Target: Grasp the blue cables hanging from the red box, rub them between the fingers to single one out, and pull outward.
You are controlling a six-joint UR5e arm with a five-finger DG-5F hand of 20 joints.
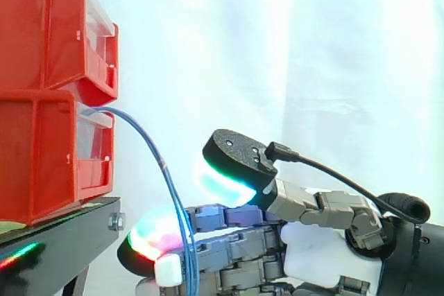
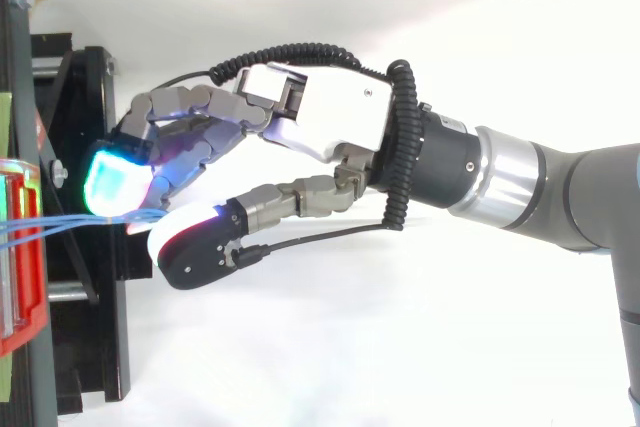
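Several thin blue cables (image 1: 156, 154) leave the front of the lower red bin (image 1: 41, 157) and arc down to the right. They run down across the glowing fingertips (image 1: 156, 235) of my hand (image 1: 312, 247), which reaches in low from the right. The thumb (image 1: 236, 161), with a cyan-green pad, stands raised above the nearly straight fingers, with a gap between them. In the top view the cables (image 2: 70, 227) stretch from the bin's edge (image 2: 20, 277) into the gap between a cyan fingertip (image 2: 115, 182) and the thumb (image 2: 195, 247) of the hand (image 2: 320, 117). No pinch on them shows.
A second red bin (image 1: 48, 25) sits stacked on the lower one. Both rest on a black stand (image 1: 62, 233) at the left, with its edge just left of my fingertips. A white curtain hangs behind.
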